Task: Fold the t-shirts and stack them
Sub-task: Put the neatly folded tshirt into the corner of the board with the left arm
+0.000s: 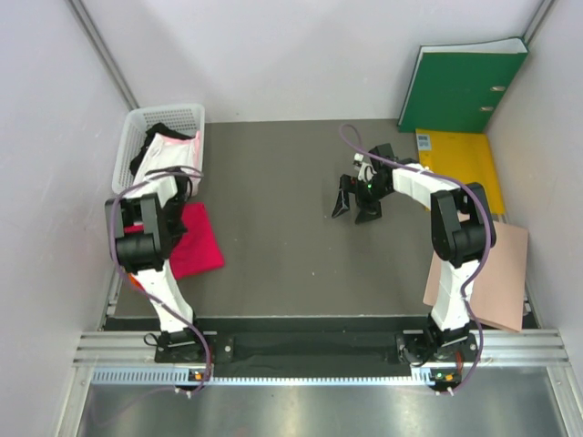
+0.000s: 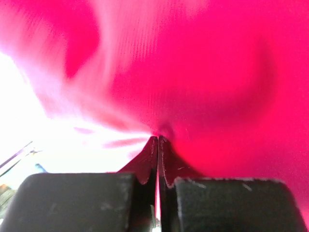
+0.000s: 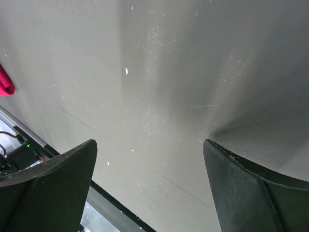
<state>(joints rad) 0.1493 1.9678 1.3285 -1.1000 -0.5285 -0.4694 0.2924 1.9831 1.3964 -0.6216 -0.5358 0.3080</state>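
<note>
A bright magenta-red t-shirt lies folded on the dark table's left side. It fills the left wrist view as magenta-red cloth. My left gripper is shut, with a pinch of this cloth between its fingertips. From above, the left gripper sits over the shirt, mostly hidden by the arm. My right gripper hovers over the bare table right of centre. In its wrist view the right gripper is open with nothing between the fingers. A corner of the magenta-red t-shirt shows at that view's left edge.
A white basket at the back left holds a whitish-pink garment and a black one. A green binder leans on the back wall above a yellow folder. A tan paper sheet lies at the right edge.
</note>
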